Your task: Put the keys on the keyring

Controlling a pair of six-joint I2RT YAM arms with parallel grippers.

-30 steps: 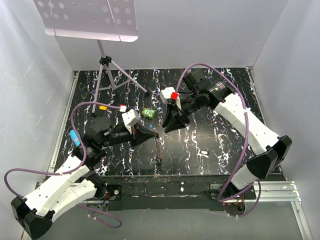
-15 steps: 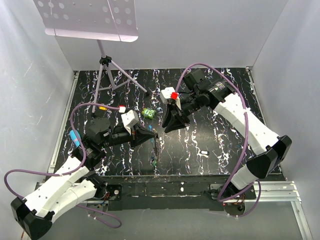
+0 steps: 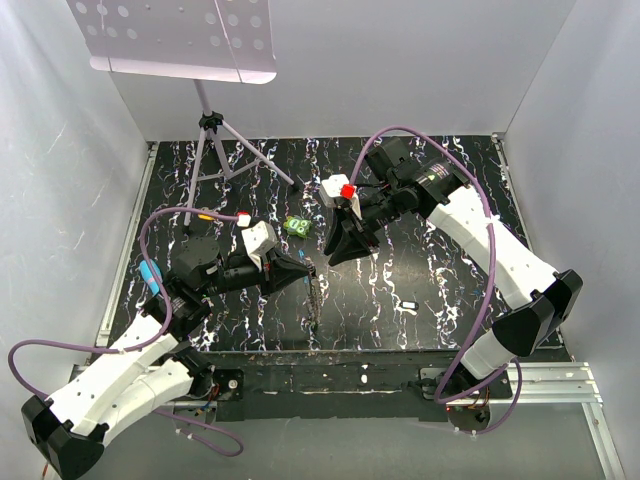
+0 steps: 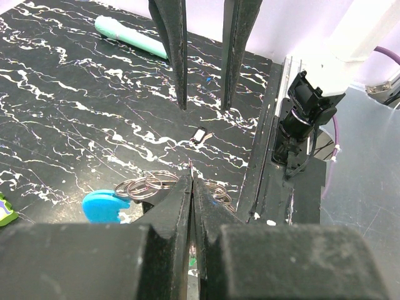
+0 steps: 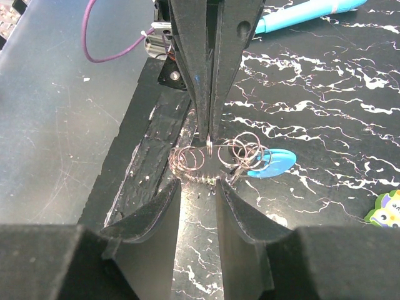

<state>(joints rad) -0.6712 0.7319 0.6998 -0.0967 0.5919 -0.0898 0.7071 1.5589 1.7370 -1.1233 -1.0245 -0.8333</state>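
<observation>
The keyring [image 5: 232, 164] is clamped by the left gripper [image 5: 209, 141]. The right gripper [image 5: 197, 187] is held part-open, empty; keys cannot be distinguished.

White-shelled arms [image 3: 120, 375] with black joints and purple cables [image 3: 412, 129]

Left gripper [image 5: 209, 134] pinches keyring [image 5: 187, 164]; blue clip [image 5: 275, 164] alongside.

Found no readable text, label, brand, number or sign in any of the three views. Noticed only a small white piece [image 3: 408, 303] on the table [image 3: 440, 270], too small to tell if anything was printed on it.
</observation>
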